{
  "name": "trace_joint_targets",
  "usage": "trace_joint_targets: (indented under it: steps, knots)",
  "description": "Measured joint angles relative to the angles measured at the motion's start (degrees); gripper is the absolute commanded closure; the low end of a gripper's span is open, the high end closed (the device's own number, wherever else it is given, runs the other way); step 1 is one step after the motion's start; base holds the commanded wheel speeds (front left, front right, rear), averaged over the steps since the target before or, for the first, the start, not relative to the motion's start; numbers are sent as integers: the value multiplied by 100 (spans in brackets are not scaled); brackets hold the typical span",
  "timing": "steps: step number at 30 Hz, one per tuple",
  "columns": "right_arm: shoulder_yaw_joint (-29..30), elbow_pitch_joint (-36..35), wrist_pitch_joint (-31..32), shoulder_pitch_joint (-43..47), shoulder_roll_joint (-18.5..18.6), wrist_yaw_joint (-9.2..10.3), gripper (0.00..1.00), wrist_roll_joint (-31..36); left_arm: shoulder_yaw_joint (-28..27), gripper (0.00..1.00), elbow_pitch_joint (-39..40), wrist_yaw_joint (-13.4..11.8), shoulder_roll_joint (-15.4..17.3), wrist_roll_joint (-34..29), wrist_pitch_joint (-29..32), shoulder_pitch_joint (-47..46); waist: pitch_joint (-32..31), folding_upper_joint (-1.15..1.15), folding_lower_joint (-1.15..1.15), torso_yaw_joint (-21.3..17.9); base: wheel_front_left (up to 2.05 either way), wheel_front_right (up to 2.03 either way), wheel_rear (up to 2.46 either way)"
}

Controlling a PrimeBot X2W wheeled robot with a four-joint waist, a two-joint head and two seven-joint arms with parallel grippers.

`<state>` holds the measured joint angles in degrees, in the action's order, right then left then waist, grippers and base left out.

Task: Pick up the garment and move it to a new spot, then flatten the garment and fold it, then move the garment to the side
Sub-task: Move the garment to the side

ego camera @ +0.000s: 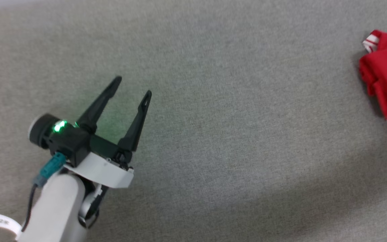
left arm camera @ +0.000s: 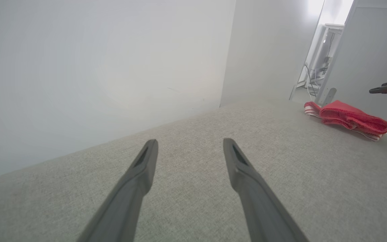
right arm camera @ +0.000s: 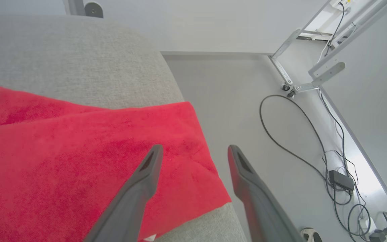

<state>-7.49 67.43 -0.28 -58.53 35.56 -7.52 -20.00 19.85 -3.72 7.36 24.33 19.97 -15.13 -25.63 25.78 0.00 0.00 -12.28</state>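
One garment [ego camera: 386, 84], red with a strip of white-and-red striped trim [ego camera: 370, 40] at its far corner, lies folded in a compact bundle at the right-hand edge of the grey fabric surface [ego camera: 213, 134], close to a rounded corner. In the right wrist view its upper layer sits slightly askew over the layer beneath, and one corner reaches the surface's edge. The right jaws are above it, spread wide and holding nothing: one dark finger [right arm camera: 139, 188] shows over the red cloth, the other [right arm camera: 254, 195] over the pale floor [right arm camera: 233, 101] beyond the edge. Neither finger touches the cloth. The left jaws are well apart from the garment, over bare grey fabric at the lower left of the head view, likewise spread and empty, with a green light [ego camera: 59, 127] glowing at their base. On the floor past the surface, a black cable [right arm camera: 281, 134] loops towards a power adapter [right arm camera: 341, 179].
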Motion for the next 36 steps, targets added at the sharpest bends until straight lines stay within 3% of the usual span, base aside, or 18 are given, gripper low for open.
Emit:
trace_joint_targets:
  steps: [12, 19, 27, 36]
  knots:
    - [-1300, -1091, -410, 1328, -692, 0, 0, -772, -720, 0, -419, 4, -679, 30, 0, 1369, -971, 0, 0, 225, 0, 0, 0]
    - [-1432, -1433, -1040, 2146, -1067, 0, 0, -1380, -1143, 0, -732, 4, -977, 56, 0, 1966, -1521, 0, 0, 508, 0, 0, 0]
    - [-1544, -1660, -1395, 2722, -1544, 0, 0, -1582, -1580, 0, -890, 4, -1211, 12, 0, 2519, -2089, 0, 0, 858, 0, 0, 0]
    - [-1562, -2515, -1468, 3215, -1583, 0, 0, -1599, -1848, 0, -935, 4, -1404, 7, 0, 2641, -2613, 0, 0, 1177, 0, 0, 0]
